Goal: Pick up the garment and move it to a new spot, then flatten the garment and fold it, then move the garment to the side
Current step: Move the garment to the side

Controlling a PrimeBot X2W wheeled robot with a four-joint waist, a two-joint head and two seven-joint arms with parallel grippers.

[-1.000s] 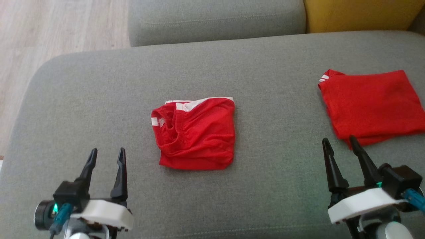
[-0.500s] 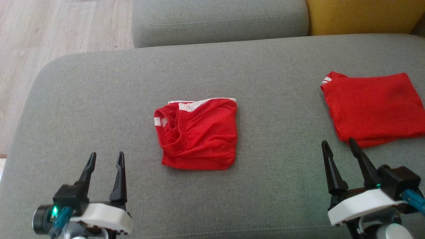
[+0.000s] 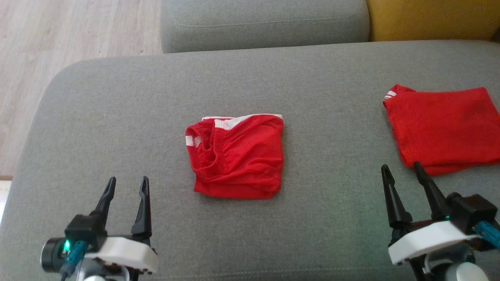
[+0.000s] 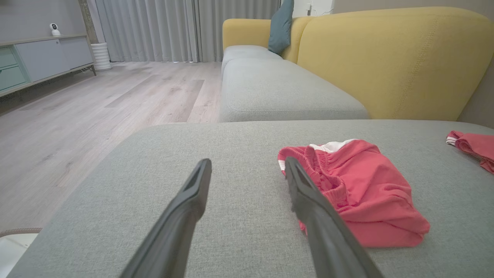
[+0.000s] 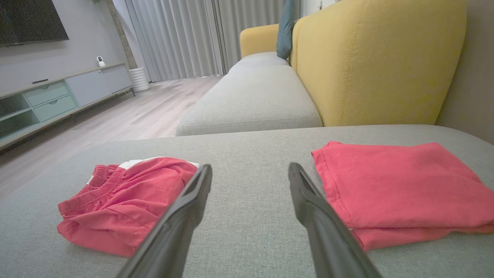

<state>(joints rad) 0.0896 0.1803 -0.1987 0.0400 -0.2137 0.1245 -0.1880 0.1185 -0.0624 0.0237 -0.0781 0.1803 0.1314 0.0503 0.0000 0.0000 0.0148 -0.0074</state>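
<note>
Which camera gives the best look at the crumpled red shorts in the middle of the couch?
The head view: the red shorts lie whole and unblocked, seen from above. Each wrist view shows them at a low angle, the left gripper or right gripper overlapping one edge.

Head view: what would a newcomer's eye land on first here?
The bright red against grey: a rumpled garment with white trim lies in the middle of the grey sofa seat, and a folded garment lies at the right. Below, the left gripper and right gripper stand open and empty at the bottom corners.
</note>
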